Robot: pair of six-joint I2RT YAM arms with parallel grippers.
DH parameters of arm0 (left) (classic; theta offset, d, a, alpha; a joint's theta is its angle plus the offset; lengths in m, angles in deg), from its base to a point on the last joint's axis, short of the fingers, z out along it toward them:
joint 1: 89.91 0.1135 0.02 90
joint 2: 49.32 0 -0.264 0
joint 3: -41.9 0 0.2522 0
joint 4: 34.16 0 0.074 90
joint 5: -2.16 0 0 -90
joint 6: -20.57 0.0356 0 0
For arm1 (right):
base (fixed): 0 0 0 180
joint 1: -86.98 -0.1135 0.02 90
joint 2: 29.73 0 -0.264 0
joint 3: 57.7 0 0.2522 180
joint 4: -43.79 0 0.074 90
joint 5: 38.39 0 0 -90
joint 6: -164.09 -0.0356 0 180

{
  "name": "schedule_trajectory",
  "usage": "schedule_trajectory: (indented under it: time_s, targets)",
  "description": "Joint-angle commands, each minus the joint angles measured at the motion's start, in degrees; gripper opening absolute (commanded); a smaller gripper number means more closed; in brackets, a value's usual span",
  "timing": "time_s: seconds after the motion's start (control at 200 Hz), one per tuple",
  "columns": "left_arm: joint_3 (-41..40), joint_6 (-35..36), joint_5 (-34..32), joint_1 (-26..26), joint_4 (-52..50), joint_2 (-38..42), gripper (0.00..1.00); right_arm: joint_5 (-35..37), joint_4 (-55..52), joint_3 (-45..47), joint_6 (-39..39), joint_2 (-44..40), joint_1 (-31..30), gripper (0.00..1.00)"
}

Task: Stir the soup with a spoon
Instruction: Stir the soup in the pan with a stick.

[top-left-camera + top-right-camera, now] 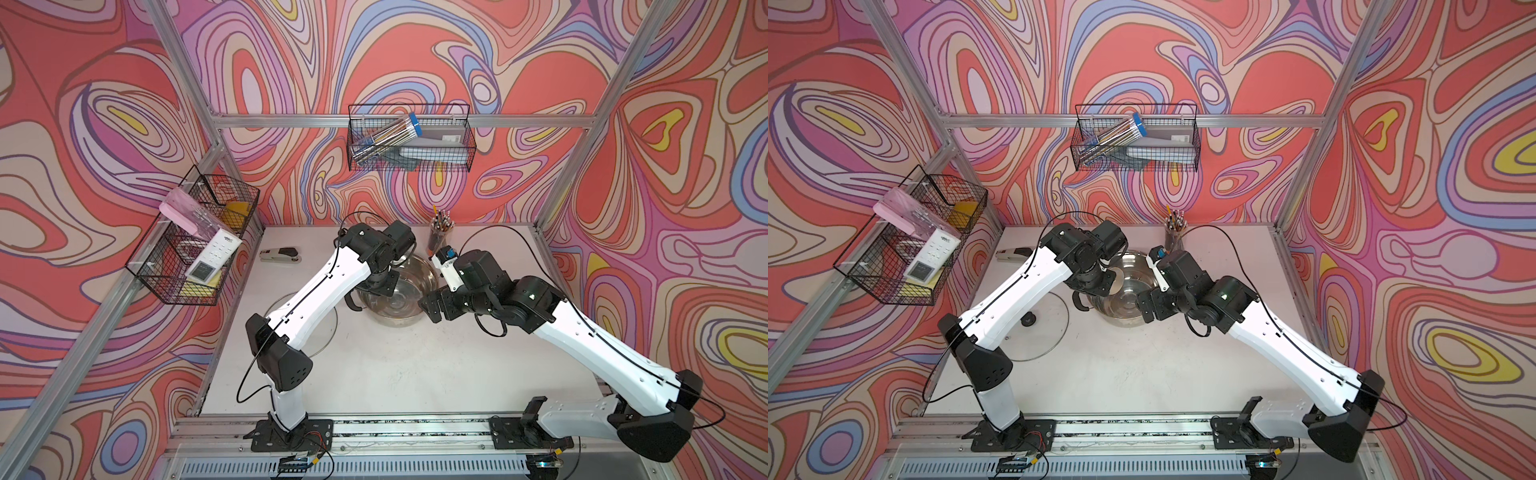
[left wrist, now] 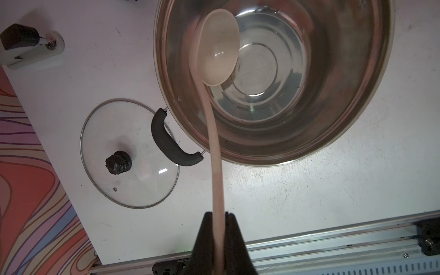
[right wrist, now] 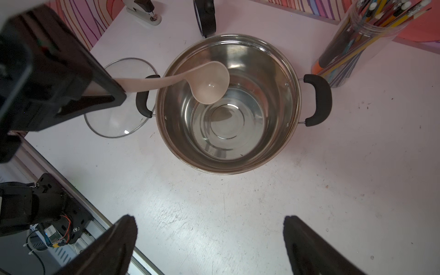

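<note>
- Cream-white ladle (image 2: 220, 47) is gripped by the handle in left claw (image 2: 220, 217), bowl hung inside steel pot (image 3: 228, 165), which looks empty.
- Empty right claw (image 3: 209, 226) is spread wide.
- Stirring not begun; bowl is to be lowered, then circled.

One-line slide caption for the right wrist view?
Cream spoon held by the left gripper, bowl over the open steel pot; glass lid beside it.

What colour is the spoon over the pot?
The spoon is cream-white, seen best in the right wrist view.
</note>
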Motion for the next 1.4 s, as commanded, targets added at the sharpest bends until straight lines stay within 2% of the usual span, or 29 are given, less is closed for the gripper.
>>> schedule_trajectory:
  time_s: [0.0,0.26,0.501,0.706,0.916,1.057,1.397]
  targets:
    - [3.1,1.0,-1.7,0.1,1.3,-2.9,0.0,1.4,-0.8,1.1,-0.5,-2.2,-0.1,0.98]
    - [7.0,-0.5,7.3,-0.4,6.5,-6.7,0.0,2.6,-2.2,2.0,-1.0,-4.2,-0.1,0.98]
    - [5.0,-2.3,12.1,-3.2,8.4,-6.8,0.0,3.2,-2.8,1.7,-0.8,-4.7,-0.2,0.98]
    - [-0.8,-2.8,14.1,-4.1,6.7,-3.4,0.0,2.7,-2.4,1.5,-0.4,-4.2,-0.1,0.98]
    - [-7.4,-3.0,12.5,-4.2,3.4,1.9,0.0,1.5,-1.1,1.0,0.2,-2.6,-0.2,0.98]
    - [-9.6,-3.4,8.5,-4.2,-0.1,4.2,0.0,0.5,-0.3,0.5,0.6,-1.6,-0.2,0.98]
    - [-6.7,-3.0,-0.1,-2.4,-4.5,3.1,0.0,-0.3,-0.3,-0.5,0.8,-0.9,-0.2,0.98]
